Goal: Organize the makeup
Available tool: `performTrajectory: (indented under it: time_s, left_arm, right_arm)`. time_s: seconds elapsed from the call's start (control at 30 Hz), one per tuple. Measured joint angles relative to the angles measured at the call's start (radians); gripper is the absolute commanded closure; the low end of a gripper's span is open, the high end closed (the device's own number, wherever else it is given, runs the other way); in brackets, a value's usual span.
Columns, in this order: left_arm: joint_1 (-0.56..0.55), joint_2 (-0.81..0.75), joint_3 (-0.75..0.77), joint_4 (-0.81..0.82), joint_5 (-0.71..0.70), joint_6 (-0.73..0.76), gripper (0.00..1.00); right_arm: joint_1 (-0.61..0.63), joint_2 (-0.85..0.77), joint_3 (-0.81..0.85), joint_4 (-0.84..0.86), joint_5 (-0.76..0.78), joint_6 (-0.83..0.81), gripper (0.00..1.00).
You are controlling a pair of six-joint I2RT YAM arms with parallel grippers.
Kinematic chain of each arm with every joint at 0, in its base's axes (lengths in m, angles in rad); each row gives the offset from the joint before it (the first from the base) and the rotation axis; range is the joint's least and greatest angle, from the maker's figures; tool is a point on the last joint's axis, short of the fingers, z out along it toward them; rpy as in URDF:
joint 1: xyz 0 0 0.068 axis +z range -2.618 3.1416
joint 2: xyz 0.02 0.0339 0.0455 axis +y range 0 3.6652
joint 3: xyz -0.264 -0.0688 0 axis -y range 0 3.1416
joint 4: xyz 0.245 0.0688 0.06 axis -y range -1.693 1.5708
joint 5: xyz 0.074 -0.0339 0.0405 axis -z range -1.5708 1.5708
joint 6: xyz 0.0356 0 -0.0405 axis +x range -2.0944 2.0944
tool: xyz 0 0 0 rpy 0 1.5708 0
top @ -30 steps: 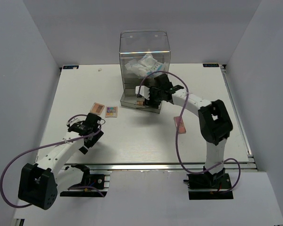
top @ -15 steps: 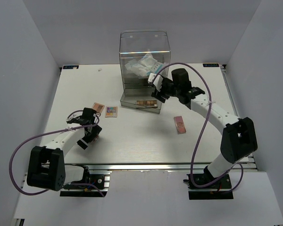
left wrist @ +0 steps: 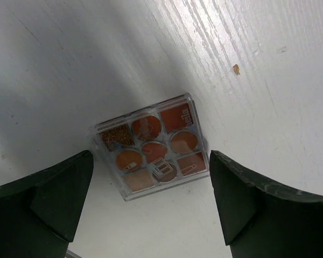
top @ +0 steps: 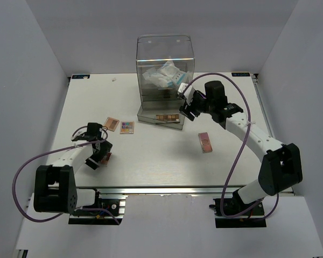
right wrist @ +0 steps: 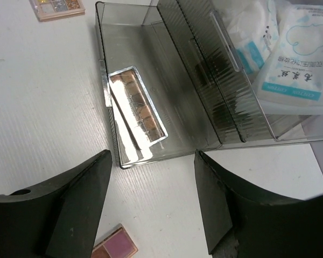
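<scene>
Drawer box point(top: 165, 59): upper part holds white-blue packets point(right wrist: 296, 54); pulled-out bottom drawer point(right wrist: 132, 45) holds brown palette point(right wrist: 138, 107). R gripper point(right wrist: 152, 157), jaws apart and empty, has backed off the drawer since 1 s ago. L gripper point(left wrist: 151, 158), jaws wide apart, is over orange 9-pan palette point(left wrist: 151, 146) on table point(top: 151, 161); the wrist cam shows it whole, top view partly hides it. Pink palette point(top: 205, 142) lies nr R arm.

Robotics lab cell, plain white walls point(top: 32, 48), white tabletop point(top: 161, 156), left arm point(top: 70, 157), right arm point(top: 253, 134), aluminium base rail point(top: 167, 190)
</scene>
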Motion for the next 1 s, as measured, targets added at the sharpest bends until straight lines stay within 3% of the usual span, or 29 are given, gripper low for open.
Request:
performTrajectory:
  time_s: [0.4, 0.63, 0.73, 0.77, 0.87, 0.97, 1.0]
  left_arm:
    - [0.039, 0.047, 0.023, 0.027, 0.011, 0.039, 0.03]
    - [0.043, 0.092, 0.045, 0.029, -0.001, 0.048, 0.13]
    - [0.043, 0.100, 0.048, 0.039, -0.008, 0.051, 0.34]
    - [0.043, 0.100, 0.049, 0.047, -0.008, 0.056, 0.44]
    - [0.043, 0.104, 0.052, 0.068, -0.006, 0.059, 0.60]
    - [0.048, 0.103, 0.056, 0.106, 0.020, 0.073, 0.82]
    - [0.050, 0.101, 0.056, 0.120, 0.032, 0.076, 0.86]
  right_arm:
    - [-0.034, -0.035, -0.043, -0.003, -0.013, 0.035, 0.32]
    - [-0.049, -0.036, -0.043, -0.006, -0.025, 0.042, 0.31]
    - [-0.057, -0.038, -0.043, -0.013, -0.031, 0.048, 0.31]
    - [-0.063, -0.040, -0.043, -0.017, -0.034, 0.050, 0.31]
    - [-0.078, -0.047, -0.043, -0.024, -0.040, 0.056, 0.31]
    - [-0.095, -0.050, -0.043, -0.026, -0.046, 0.061, 0.31]
    - [-0.100, -0.051, -0.043, -0.026, -0.045, 0.064, 0.21]
